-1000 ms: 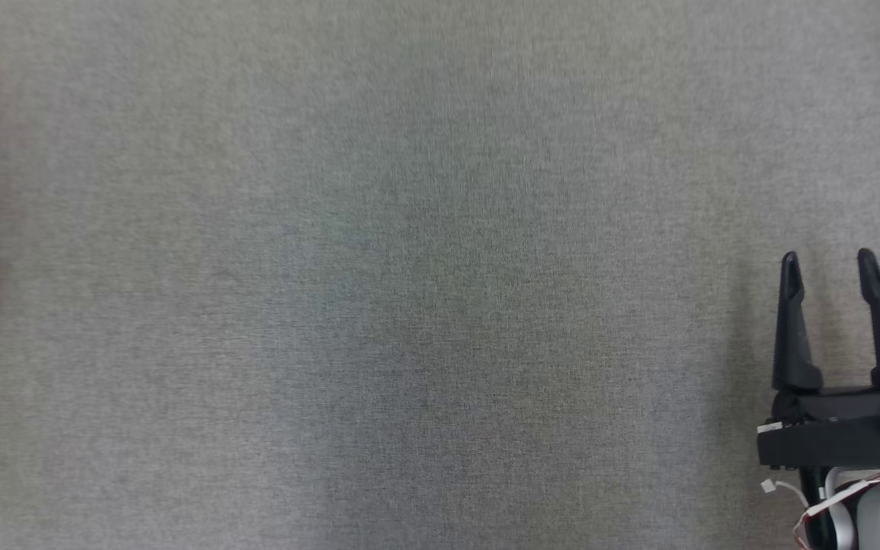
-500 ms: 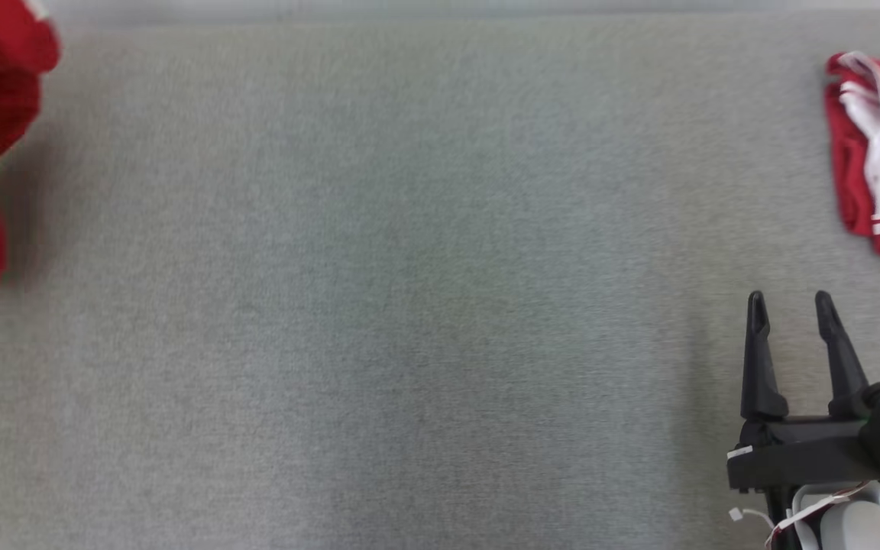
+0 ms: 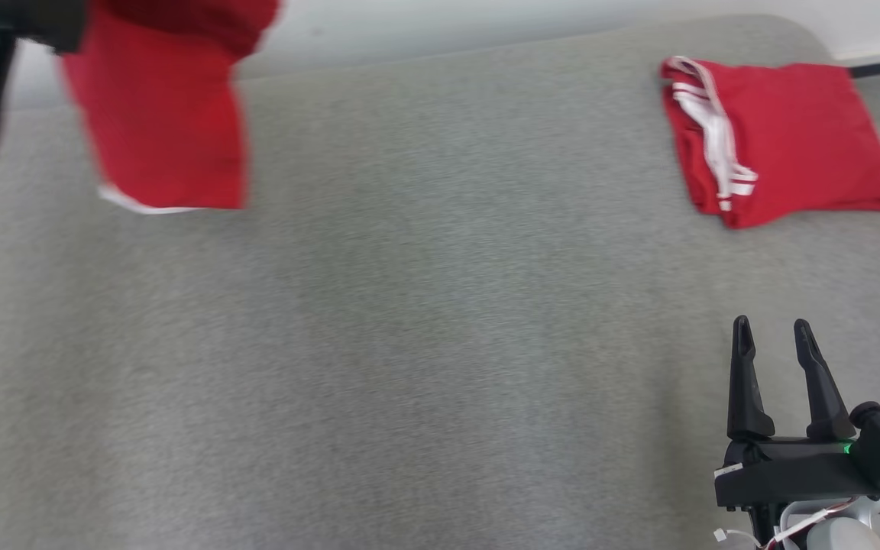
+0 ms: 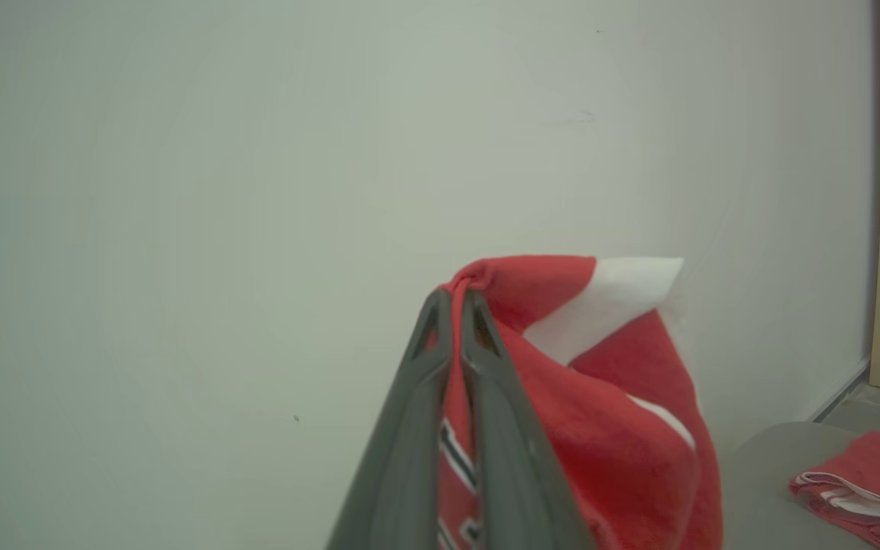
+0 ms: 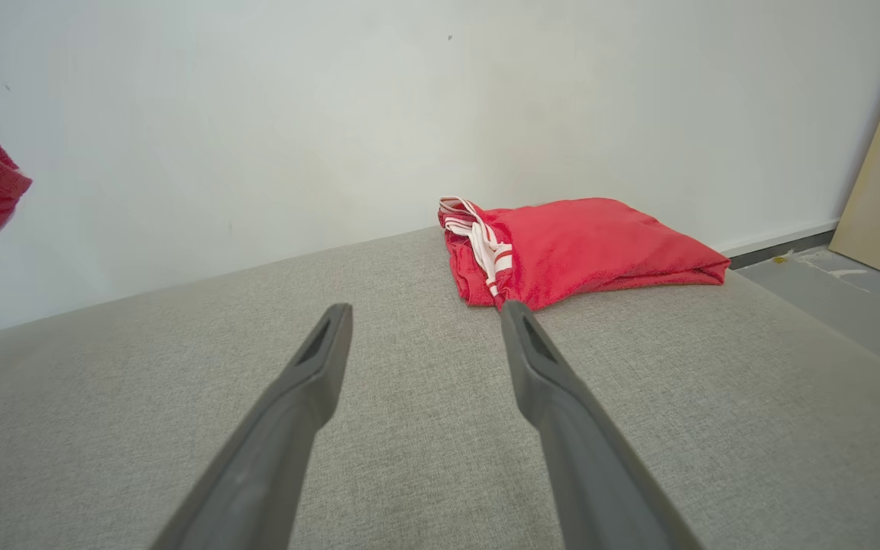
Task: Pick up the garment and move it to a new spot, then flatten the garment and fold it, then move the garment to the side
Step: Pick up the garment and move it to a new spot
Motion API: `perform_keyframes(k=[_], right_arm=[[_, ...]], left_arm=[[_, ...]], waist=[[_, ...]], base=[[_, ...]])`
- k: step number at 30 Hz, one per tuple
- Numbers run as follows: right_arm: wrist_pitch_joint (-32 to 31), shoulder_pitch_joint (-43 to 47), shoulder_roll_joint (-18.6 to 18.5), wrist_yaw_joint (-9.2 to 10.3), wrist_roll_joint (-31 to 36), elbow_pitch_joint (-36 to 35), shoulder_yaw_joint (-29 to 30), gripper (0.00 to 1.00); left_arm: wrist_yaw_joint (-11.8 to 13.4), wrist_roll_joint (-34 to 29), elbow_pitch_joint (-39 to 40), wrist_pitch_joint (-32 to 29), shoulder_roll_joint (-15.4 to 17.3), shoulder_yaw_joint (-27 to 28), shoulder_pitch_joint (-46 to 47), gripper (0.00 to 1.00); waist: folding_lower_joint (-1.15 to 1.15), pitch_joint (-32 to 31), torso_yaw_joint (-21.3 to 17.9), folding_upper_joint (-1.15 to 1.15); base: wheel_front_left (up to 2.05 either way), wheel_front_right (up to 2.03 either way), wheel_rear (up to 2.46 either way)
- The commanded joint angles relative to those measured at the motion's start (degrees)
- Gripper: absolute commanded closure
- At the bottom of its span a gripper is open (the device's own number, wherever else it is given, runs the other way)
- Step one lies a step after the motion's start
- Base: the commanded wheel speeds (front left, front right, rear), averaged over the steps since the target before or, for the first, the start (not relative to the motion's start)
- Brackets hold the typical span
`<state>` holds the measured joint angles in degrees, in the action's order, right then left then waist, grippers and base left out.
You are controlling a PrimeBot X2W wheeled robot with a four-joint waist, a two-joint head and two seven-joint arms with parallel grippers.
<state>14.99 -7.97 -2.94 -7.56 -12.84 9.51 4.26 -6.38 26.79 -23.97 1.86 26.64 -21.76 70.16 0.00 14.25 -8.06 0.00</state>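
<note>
Now the red garment (image 3: 169, 114) hangs above the far left of the grey surface (image 3: 440, 344), a bunched edge clamped tight in my left gripper (image 4: 455, 299) so it drapes free for carrying. My right gripper (image 3: 772, 330) rests low, fingers apart, ready for a corner. Another folded red cloth (image 3: 784, 137) lies far right, out of the way.

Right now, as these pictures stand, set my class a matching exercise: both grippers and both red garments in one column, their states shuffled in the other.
Column one:
1 left gripper
2 right gripper
3 left red garment
4 right red garment

Column two:
A folded, lying on the grey surface
B open, empty
C shut on cloth
D hanging in the air

Pairs: 1-C, 2-B, 3-D, 4-A.
</note>
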Motion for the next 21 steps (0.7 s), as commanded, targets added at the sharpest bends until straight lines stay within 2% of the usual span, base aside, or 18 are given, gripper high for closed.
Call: perform_keyframes(k=[1,10,17,21], right_arm=[[0.21,0.79,0.07,0.18,-0.33,-0.24,-0.05,0.0],[0.24,1.2,0.08,0.18,-1.17,-0.66,-0.4,0.0],[0.24,1.3,0.07,0.18,-1.13,-0.5,-1.12,0.0],[0.24,1.1,0.06,0.18,-0.96,-0.28,-1.61,0.0]], left_arm=[[0.42,0.01,1.44,-0.42,-0.91,-0.56,-0.09,1.0],[3.01,1.4,8.39,-0.84,-7.06,-4.62,-8.3,1.0],[6.47,3.86,10.85,2.7,-10.83,-8.05,-26.91,1.0],[7.13,4.57,9.37,4.3,-11.65,-10.5,-35.63,1.0]], waist=[[0.0,-1.15,-4.41,0.0],[0.0,-1.05,-6.55,0.0],[0.0,-1.47,-5.46,0.0],[0.0,-1.43,-4.87,0.0]], base=[[0.0,0.0,0.0],[0.0,0.0,0.0],[0.0,0.0,0.0],[0.0,0.0,0.0]])
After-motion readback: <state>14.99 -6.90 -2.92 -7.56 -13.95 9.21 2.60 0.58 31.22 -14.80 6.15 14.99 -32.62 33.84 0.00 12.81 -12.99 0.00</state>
